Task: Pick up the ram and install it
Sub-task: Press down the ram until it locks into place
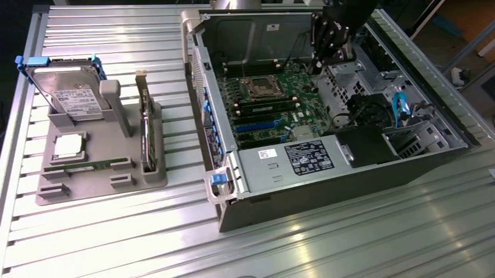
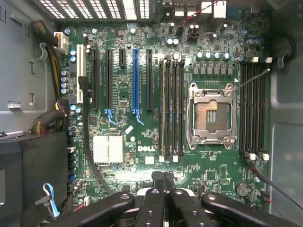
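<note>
The ram (image 1: pixel 93 165) is a thin green stick lying flat in the slot behind the empty front one of the grey holder (image 1: pixel 73 194) at the exterior view's left. My gripper (image 1: pixel 334 57) hangs over the far side of the open computer case (image 1: pixel 325 191), well away from the ram. In the wrist view the gripper (image 2: pixel 164 177) is shut with nothing between its black fingers (image 2: pixel 151 198). It looks straight down on the green motherboard (image 2: pixel 118 94). Long black memory slots (image 2: pixel 171 109) run beside the open CPU socket (image 2: pixel 210 111), with more memory slots (image 2: pixel 253 109) on its other side.
The holder also carries a silver hard drive (image 1: pixel 69 95) standing at the back, an upright card (image 1: pixel 145 124) and a square chip (image 1: pixel 68 145). Inside the case are a grey power supply (image 1: pixel 309 156), cables (image 1: pixel 398 107) and a drive cage (image 1: pixel 414 139). Ribbed metal table (image 1: pixel 348 243) surrounds everything.
</note>
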